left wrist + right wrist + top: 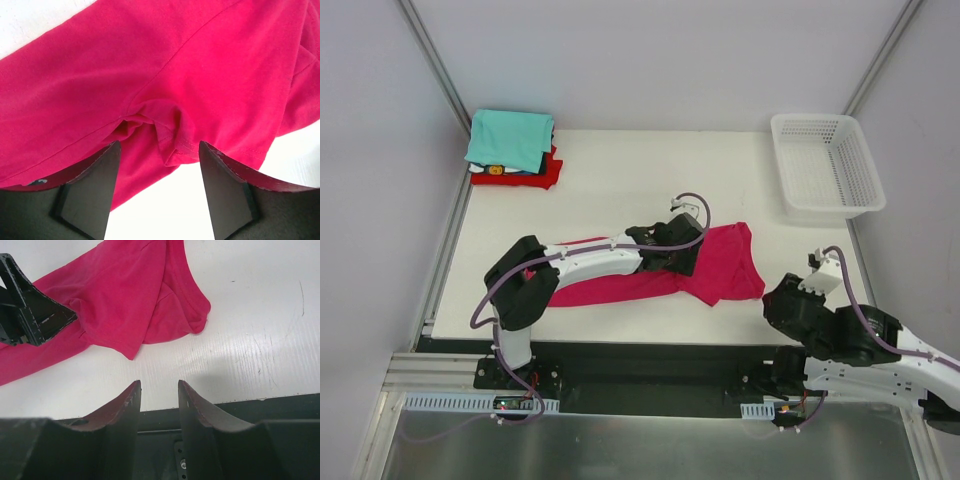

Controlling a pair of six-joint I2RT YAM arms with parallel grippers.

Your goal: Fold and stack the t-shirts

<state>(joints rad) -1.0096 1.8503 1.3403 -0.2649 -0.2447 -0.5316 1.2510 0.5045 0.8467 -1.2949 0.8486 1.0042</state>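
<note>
The magenta t-shirt (720,265) lies rumpled on the surface (620,170), and its folding looks barely started. The left gripper (160,145) sets open jaws astride a pucker of its cloth with nothing pinched, so closing comes next. The right gripper (159,382) hangs part-open, empty.

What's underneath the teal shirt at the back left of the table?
A dark-and-white folded shirt, then a red shirt at the bottom. Only their edges show; the teal shirt covers the rest.

White table (620,170), pale grey walls (650,60)

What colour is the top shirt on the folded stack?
Teal top shirt, clearest from top external.
</note>
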